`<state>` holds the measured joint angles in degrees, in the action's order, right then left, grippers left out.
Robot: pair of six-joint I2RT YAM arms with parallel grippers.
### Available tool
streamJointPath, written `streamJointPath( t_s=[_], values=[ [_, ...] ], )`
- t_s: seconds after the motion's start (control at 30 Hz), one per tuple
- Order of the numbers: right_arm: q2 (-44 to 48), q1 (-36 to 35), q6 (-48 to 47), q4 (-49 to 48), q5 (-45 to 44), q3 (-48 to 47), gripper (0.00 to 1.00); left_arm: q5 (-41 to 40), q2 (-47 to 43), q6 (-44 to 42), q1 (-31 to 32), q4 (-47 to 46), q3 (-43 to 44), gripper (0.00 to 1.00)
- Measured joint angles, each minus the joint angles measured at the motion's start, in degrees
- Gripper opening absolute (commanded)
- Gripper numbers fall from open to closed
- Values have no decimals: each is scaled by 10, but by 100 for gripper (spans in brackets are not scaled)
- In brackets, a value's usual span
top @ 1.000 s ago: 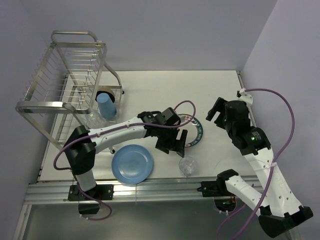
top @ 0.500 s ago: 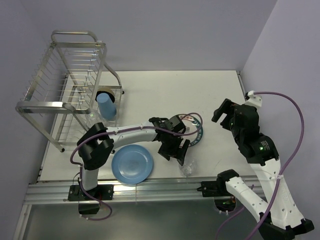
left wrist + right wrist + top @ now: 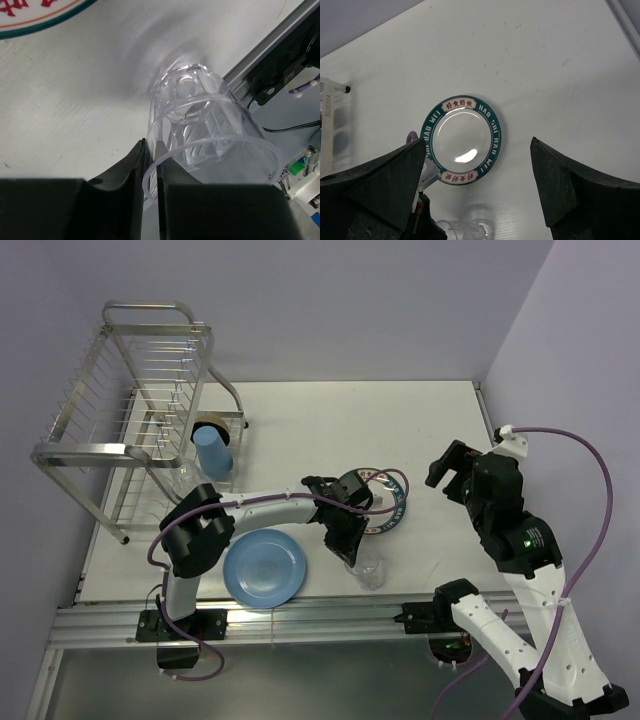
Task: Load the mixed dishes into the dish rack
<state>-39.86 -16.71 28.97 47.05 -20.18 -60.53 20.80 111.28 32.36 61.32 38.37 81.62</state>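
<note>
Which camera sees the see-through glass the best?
The left wrist view: the clear glass fills the picture, its rim pinched by the left gripper. The top view shows the glass small, half under that gripper; the right wrist view catches only a sliver.

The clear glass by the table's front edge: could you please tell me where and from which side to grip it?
Take the clear glass by its rim wall, coming down from above, one finger inside, one outside. It stands mouth-up, and its faceted body looks wide for a side grasp. The left gripper pinches it that way.
</note>
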Motion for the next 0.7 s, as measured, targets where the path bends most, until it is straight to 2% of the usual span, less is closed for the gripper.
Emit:
streamJointPath(
  t_s=[0.03, 0.13, 0.27, 0.4, 0.57, 0.63, 0.7],
  values=[
    [2, 0, 1, 3, 3, -2, 92, 0, 0, 0, 0, 1, 0, 0],
    [2, 1, 2, 12, 19, -10, 92, -6, -5, -5, 0, 6, 0, 0],
    [-29, 3, 10, 33, 95, -41, 92, -18, -50, -14, -5, 22, 0, 0],
    [-89, 5, 26, 45, 192, -93, 92, -46, -170, -17, -23, 21, 0, 0],
    [-147, 12, 67, 43, 320, -125, 92, -156, -346, -38, -45, -26, 11, 0],
    [-151, 21, 108, 24, 385, -122, 92, -209, -404, -48, -45, -54, 10, 0],
    [-143, 26, 164, -36, 451, -97, 91, -256, -451, -55, -44, -84, 8, 0]
  ],
)
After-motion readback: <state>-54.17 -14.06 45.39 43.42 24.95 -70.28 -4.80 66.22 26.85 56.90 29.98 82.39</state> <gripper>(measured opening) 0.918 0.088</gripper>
